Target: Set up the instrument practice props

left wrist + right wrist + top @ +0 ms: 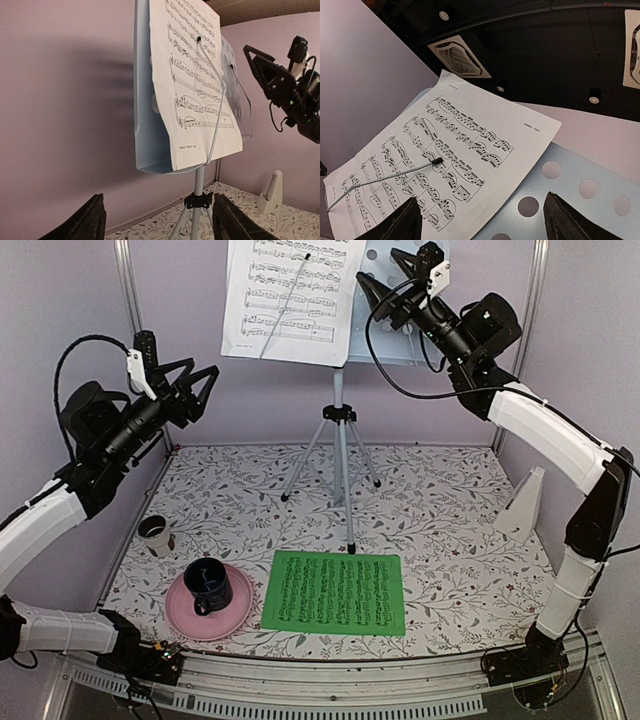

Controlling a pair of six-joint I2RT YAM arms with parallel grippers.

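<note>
The pale-blue perforated music stand stands on a silver tripod at the back centre. A white sheet of music rests on its left half under a thin wire holder arm. The green sheet of music lies flat on the table at the front. The white pyramid metronome stands at the right. My left gripper is open and empty, left of the stand. My right gripper is open and empty, in front of the stand's bare right half. The white sheet shows in the right wrist view.
A dark mug sits on a pink plate at the front left. A small beige cup stands behind it. The floral table cover is ringed by lilac walls. The metronome also shows in the left wrist view.
</note>
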